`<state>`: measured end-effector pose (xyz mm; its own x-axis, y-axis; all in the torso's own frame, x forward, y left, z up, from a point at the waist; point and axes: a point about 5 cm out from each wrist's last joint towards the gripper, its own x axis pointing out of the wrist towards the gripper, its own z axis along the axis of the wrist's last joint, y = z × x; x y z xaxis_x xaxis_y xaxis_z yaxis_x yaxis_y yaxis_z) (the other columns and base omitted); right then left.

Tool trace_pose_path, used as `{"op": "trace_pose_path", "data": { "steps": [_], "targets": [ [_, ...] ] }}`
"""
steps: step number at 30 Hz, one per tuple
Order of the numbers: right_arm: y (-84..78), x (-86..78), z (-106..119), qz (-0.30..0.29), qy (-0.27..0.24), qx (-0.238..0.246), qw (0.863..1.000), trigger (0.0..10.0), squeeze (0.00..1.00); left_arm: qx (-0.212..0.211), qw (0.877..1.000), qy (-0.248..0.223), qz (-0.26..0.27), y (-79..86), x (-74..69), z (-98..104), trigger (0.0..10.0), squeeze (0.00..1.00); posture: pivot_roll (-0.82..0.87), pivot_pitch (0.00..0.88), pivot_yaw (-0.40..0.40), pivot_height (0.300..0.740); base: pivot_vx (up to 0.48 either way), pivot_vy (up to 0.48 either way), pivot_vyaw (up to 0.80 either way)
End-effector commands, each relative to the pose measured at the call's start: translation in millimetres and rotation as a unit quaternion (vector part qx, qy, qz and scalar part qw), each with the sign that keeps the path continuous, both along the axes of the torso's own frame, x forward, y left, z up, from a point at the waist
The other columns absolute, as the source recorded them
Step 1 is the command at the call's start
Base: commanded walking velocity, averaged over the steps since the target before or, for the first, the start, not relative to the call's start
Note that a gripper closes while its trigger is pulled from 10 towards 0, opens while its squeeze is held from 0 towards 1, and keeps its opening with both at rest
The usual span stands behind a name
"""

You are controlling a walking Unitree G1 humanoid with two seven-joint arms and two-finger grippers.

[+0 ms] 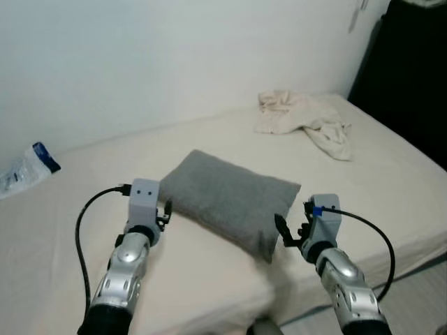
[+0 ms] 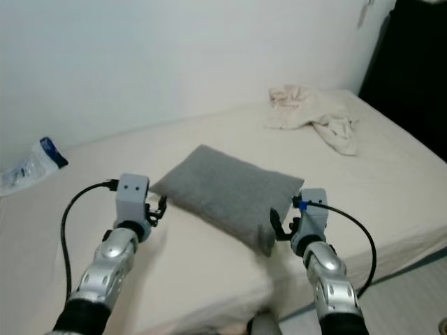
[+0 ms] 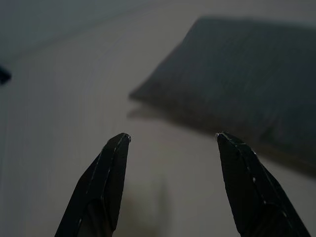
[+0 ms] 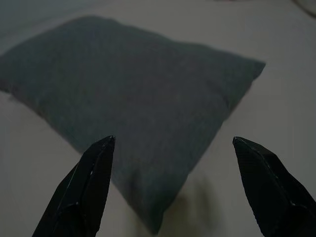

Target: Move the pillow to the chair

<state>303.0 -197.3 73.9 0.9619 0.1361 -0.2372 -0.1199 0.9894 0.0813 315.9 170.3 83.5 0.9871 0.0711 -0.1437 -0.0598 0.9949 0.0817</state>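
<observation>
A grey pillow (image 1: 227, 199) lies flat on the cream bed (image 1: 209, 286), near its front edge. My left gripper (image 1: 165, 213) hovers by the pillow's left corner, and the left wrist view shows it open (image 3: 170, 138) with the pillow (image 3: 237, 94) just ahead. My right gripper (image 1: 283, 230) is beside the pillow's near right corner. In the right wrist view it is wide open (image 4: 173, 143) and the pillow (image 4: 143, 98) lies between and beyond the fingers. Neither gripper holds anything.
A crumpled beige cloth (image 1: 304, 122) lies at the far right of the bed. A clear plastic packet with a blue end (image 1: 28, 167) rests at the bed's left by the white wall. A dark cabinet (image 1: 412, 77) stands at right. Floor (image 1: 419, 300) shows at lower right.
</observation>
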Motion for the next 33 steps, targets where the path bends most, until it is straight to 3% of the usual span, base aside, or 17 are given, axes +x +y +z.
{"op": "trace_pose_path", "data": {
  "steps": [1, 10, 19, 25, 30, 33],
  "targets": [
    [1.3, -1.5, -5.3, 0.002, 0.007, 0.010, 1.000, 10.0, 0.00, -0.010, 0.999, 0.033, 0.019, 9.6, -6.1, -13.5, 10.0, 0.00, -0.09, 0.139, 0.112, 0.642, 0.000, 0.000, 0.00],
    [-7.6, 0.4, -4.3, -0.019, -0.008, 0.021, 1.000, 10.0, 0.00, -0.071, 0.996, 0.050, 0.004, 7.1, -17.3, -27.5, 10.0, 0.00, -0.08, 0.137, 0.113, 0.622, 0.000, 0.000, 0.00],
    [-8.5, 4.1, -2.8, -0.019, -0.029, 0.039, 0.999, 10.0, 0.00, -0.076, 0.996, 0.050, -0.003, 6.8, -21.0, -28.5, 10.0, 0.00, -0.09, 0.157, 0.117, 0.622, 0.000, 0.000, 0.00],
    [-10.5, 10.0, 0.0, -0.033, -0.048, 0.102, 0.993, 10.0, 0.00, -0.070, 0.997, 0.041, -0.011, 9.1, -25.0, -23.6, 10.0, 0.00, -0.08, 0.190, 0.129, 0.622, 0.000, 0.000, 0.00],
    [-8.7, 12.0, -15.7, -0.063, -0.012, 0.209, 0.976, 10.0, 0.00, -0.057, 0.998, 0.031, -0.020, 14.9, -34.1, -16.9, 10.0, 0.00, -0.04, 0.231, 0.141, 0.622, 0.000, 0.000, 0.00],
    [-6.8, 10.7, -24.3, -0.075, 0.004, 0.245, 0.967, 10.0, 0.00, -0.047, 0.998, 0.026, -0.024, 17.6, -37.9, -12.5, 10.0, 0.00, -0.02, 0.249, 0.149, 0.622, 0.000, 0.000, 0.00]
  ]
}}
